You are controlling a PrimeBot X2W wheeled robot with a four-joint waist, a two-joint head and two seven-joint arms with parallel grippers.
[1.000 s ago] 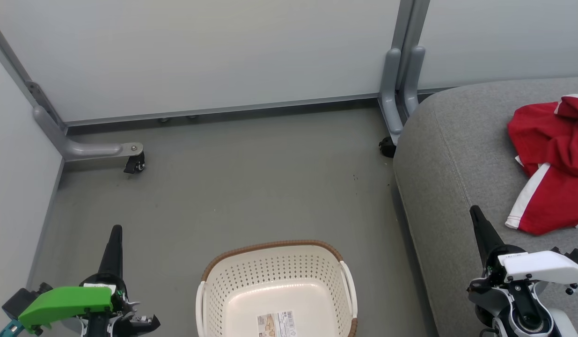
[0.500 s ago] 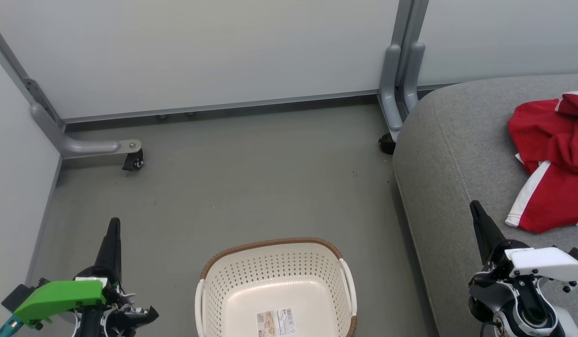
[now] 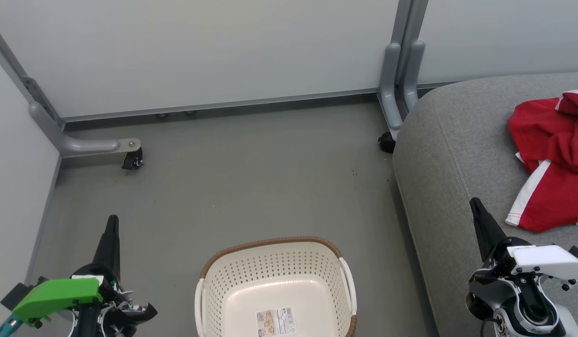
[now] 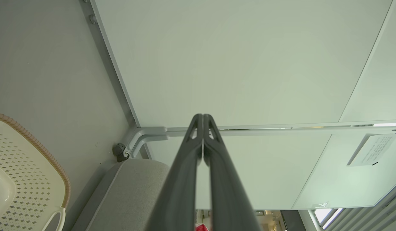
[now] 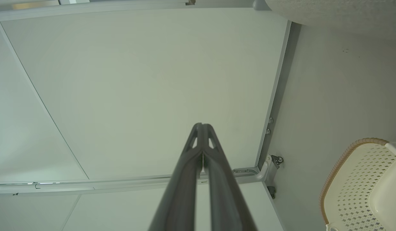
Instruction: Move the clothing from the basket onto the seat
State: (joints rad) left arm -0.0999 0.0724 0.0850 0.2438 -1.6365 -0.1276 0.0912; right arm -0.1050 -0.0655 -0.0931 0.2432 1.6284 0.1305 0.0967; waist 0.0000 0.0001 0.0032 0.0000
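The left gripper (image 3: pixel 112 220) has its two dark fingers pressed together with nothing between them. In the left wrist view the left gripper (image 4: pixel 202 117) shows its tips meeting along a thin seam. It hangs over the grey floor (image 3: pixel 246 178) to the left of the basket (image 3: pixel 270 242), well apart from it, with a green wrist cover (image 3: pixel 59 296) behind the fingers. The right gripper (image 3: pixel 474 202) is closed the same way and empty, and in the right wrist view the right gripper (image 5: pixel 201 125) has its tips touching. It sits to the right of the basket, over the near edge of the seat (image 3: pixel 448 154), below a white wrist cover (image 3: pixel 546 262).

The basket stands on the floor between the two grippers. Its brown rim faces the camera, and a printed label (image 3: pixel 275 323) lies on its bare bottom. The seat rises just right of the basket. The clothing (image 3: pixel 555 154) lies crumpled on the seat, further right and well apart from the basket, red with a white stripe and cut off by the picture's edge.

Beyond the basket stand pale partition panels (image 3: pixel 200 51) on grey feet. One black caster (image 3: pixel 132 161) is beyond and left of the basket, and another caster (image 3: pixel 387 142) is beyond and right, at the seat's corner.

A small red patch (image 4: pixel 201 227) at the bottom of the left wrist view may be the clothing, but it is too small to tell
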